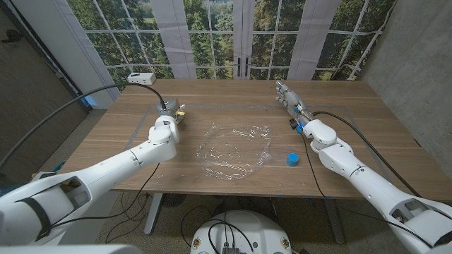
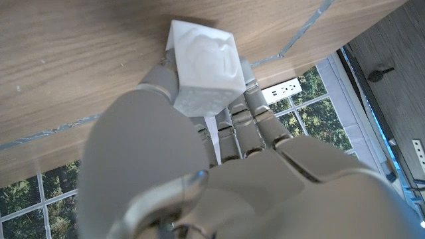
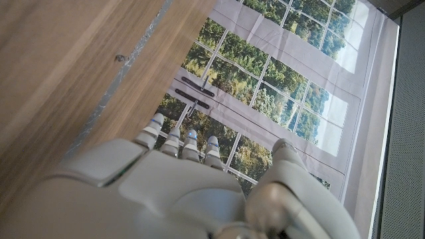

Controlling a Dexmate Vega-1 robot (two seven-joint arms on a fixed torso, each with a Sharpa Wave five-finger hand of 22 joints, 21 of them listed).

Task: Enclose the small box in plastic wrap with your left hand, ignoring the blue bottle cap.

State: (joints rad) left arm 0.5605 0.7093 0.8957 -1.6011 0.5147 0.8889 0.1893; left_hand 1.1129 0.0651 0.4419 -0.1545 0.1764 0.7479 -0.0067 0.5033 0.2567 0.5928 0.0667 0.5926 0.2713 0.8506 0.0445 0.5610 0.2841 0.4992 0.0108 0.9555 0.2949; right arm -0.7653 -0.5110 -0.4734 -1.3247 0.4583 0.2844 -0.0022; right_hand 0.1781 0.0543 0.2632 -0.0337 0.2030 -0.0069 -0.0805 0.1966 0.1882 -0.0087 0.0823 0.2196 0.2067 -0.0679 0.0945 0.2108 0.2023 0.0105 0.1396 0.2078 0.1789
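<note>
Wooden table (image 1: pixel 353 120): blue cap (image 1: pixel 292 160) beside wrap (image 1: pixel 234 150).

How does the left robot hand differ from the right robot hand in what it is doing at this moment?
The left robot hand grips the small white box between thumb and fingers, while the right robot hand holds nothing and its fingers are extended. The left one is at the left side of the table, beside the plastic wrap; the right one is near the far right, behind the blue bottle cap. Both are over the table.
</note>
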